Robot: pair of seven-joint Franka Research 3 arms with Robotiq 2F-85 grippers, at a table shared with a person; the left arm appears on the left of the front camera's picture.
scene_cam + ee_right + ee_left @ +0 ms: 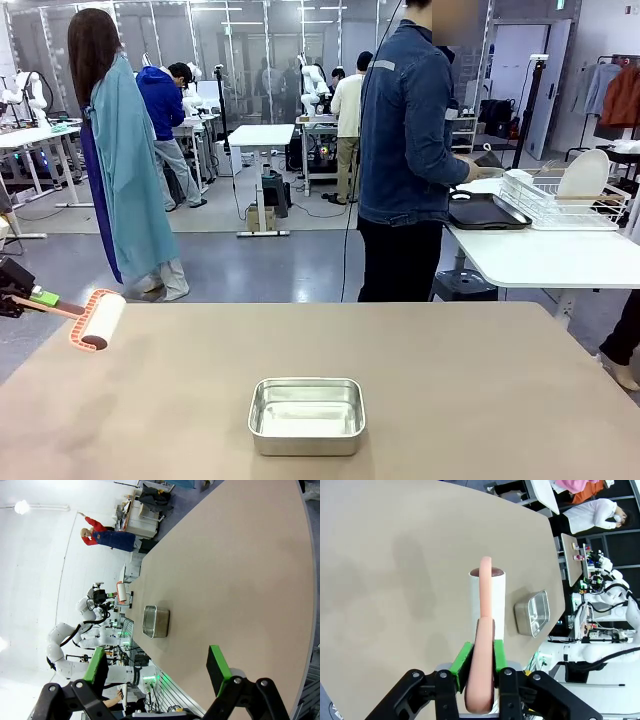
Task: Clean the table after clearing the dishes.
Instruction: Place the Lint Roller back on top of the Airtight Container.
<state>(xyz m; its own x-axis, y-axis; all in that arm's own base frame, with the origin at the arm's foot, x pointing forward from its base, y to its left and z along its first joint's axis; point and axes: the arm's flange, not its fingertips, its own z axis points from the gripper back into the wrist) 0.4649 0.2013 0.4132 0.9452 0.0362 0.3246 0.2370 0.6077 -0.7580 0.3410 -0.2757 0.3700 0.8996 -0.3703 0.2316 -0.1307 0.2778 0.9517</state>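
Observation:
The tan table (480,380) stretches across the front view. My left gripper (36,297) comes in at the far left edge, shut on the pink handle (483,670) of a white lint roller (98,320). The roller (487,600) hangs over the table's (395,555) far-left corner; I cannot tell whether it touches. My right gripper (157,667) stands open above the table (240,570), nothing between its green pads (217,667). Of the dishes, one white plate (583,174) stands in a wire rack, beside a dark tray (487,212) on the white side table.
A small steel pan (306,415) sits near the front middle of the table, also seen in the wrist views (532,612) (155,621). A person in a denim jacket (410,130) stands beyond the far edge, turned toward the white table (540,255) with the rack (545,205).

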